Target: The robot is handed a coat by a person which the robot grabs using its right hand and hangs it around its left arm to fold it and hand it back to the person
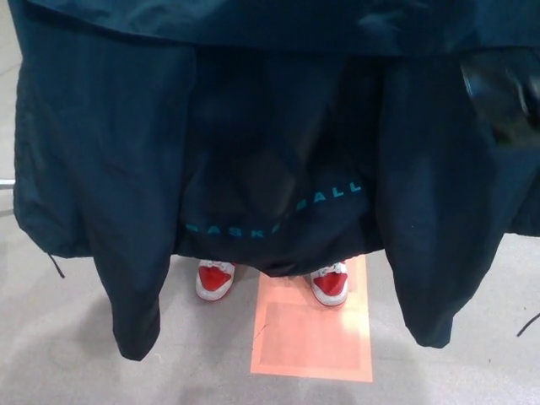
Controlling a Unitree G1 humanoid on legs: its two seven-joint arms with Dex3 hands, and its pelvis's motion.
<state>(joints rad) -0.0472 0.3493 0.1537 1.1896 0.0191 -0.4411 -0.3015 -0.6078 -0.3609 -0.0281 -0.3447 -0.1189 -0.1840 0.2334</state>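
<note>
Dark coat [270,152] is seen hanging spread across the view, sleeves [126,287] dangling over a person's red shoes [214,279] and the orange floor patch [314,337]; the hold of the blurred right hand [499,97] at its upper right edge cannot be told, so a loose hold and a dropped coat are judged possible.

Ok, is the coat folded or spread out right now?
Spread out: the coat hangs loose across the whole width of the view, with no fold visible.
</note>
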